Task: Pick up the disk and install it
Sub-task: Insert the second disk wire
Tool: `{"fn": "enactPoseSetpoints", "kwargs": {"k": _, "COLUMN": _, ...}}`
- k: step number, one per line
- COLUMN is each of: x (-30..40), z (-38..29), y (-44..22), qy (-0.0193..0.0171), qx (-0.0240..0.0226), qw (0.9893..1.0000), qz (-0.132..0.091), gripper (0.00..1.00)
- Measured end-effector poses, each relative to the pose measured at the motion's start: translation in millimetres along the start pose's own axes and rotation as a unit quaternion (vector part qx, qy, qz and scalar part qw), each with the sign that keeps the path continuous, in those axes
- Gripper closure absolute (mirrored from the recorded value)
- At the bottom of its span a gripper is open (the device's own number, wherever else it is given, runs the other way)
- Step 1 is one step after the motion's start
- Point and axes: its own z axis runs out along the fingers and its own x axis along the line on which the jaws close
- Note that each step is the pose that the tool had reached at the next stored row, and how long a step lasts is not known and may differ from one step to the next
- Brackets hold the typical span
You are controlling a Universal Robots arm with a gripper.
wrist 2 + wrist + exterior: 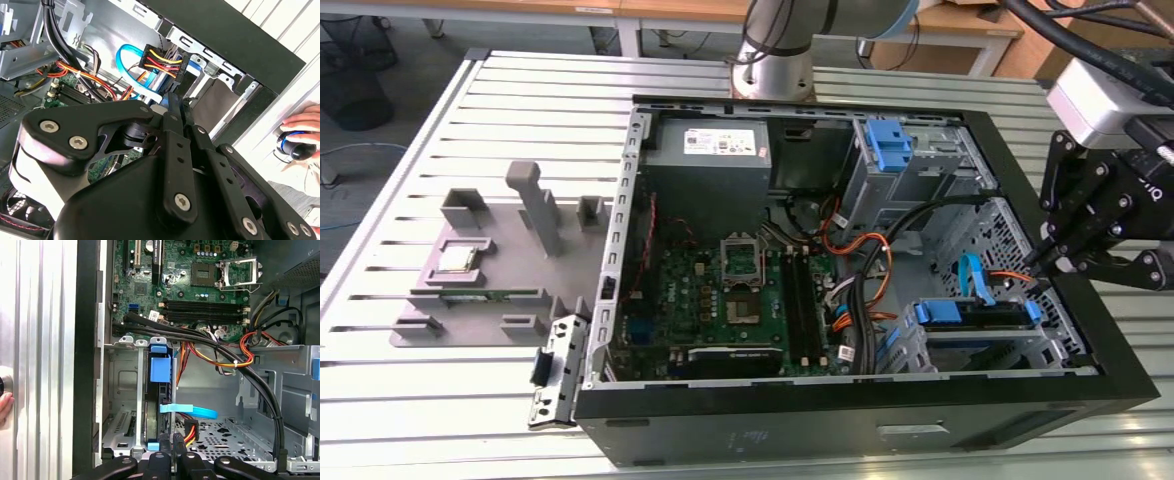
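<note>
Black metal gripper (1067,262), grip unclear, hovers beside the blue-framed disk (974,313).

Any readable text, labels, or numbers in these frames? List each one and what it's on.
No text can be read.
White sticker on the grey metal power-supply box: print too small to read.
Small pale plate on the black case front: blurred.
White tag on the green motherboard: too small to read.
Dark disk in its blue plastic carrier: no readable print on the edge that shows.
</note>
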Motion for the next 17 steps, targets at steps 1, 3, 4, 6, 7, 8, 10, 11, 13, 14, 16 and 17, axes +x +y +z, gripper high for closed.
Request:
{"fn": "enactPoseSetpoints", "kwargs": {"k": 1, "x": 0.0, "z": 0.6, "y": 0.0, "qy": -0.0001, "qx": 0.0, "qw": 1.0, "qz": 0.0, "gripper": 0.83}}
{"fn": "enactPoseSetpoints", "kwargs": {"k": 3, "x": 0.2, "z": 3.6, "y": 0.0, "qy": 0.0, "qx": 0.0007, "qw": 1.0, "qz": 0.0, "gripper": 0.83}}
{"fn": "enactPoseSetpoints", "kwargs": {"k": 4, "x": 0.3, "z": 5.4, "y": 0.1, "qy": 0.0, "qx": 0.0011, "qw": 1.0, "qz": 0.0, "gripper": 0.83}}
{"fn": "enactPoseSetpoints", "kwargs": {"k": 6, "x": 0.5, "z": 9.1, "y": 0.2, "qy": 0.0, "qx": 0.0012, "qw": 1.0, "qz": 0.0, "gripper": 0.83}}
{"fn": "enactPoseSetpoints", "kwargs": {"k": 7, "x": 0.6, "z": 11.0, "y": 0.2, "qy": -0.0001, "qx": 0.0013, "qw": 1.0, "qz": 0.0, "gripper": 0.83}}
{"fn": "enactPoseSetpoints", "kwargs": {"k": 8, "x": 0.6, "z": 12.3, "y": -0.6, "qy": 0.0, "qx": 0.0012, "qw": 1.0, "qz": 0.0, "gripper": 0.83}}
{"fn": "enactPoseSetpoints", "kwargs": {"k": 10, "x": 0.7, "z": 13.6, "y": -5.1, "qy": 0.0002, "qx": 0.0012, "qw": 1.0, "qz": 0.0, "gripper": 0.83}}
{"fn": "enactPoseSetpoints", "kwargs": {"k": 11, "x": 0.8, "z": 14.1, "y": -8.6, "qy": 0.0002, "qx": 0.0012, "qw": 1.0, "qz": 0.0, "gripper": 0.83}}
{"fn": "enactPoseSetpoints", "kwargs": {"k": 13, "x": 0.8, "z": 14.5, "y": -12.1, "qy": 0.0001, "qx": 0.0012, "qw": 1.0, "qz": 0.0, "gripper": 0.83}}
{"fn": "enactPoseSetpoints", "kwargs": {"k": 14, "x": 0.9, "z": 14.9, "y": -13.7, "qy": 0.0001, "qx": 0.0011, "qw": 1.0, "qz": 0.0, "gripper": 0.83}}
{"fn": "enactPoseSetpoints", "kwargs": {"k": 16, "x": 1.0, "z": 17.0, "y": -16.1, "qy": 0.0, "qx": 0.0011, "qw": 1.0, "qz": 0.0, "gripper": 0.83}}
{"fn": "enactPoseSetpoints", "kwargs": {"k": 17, "x": 1.1, "z": 18.4, "y": -16.8, "qy": 0.0, "qx": 0.0011, "qw": 1.0, "qz": 0.0, "gripper": 0.83}}
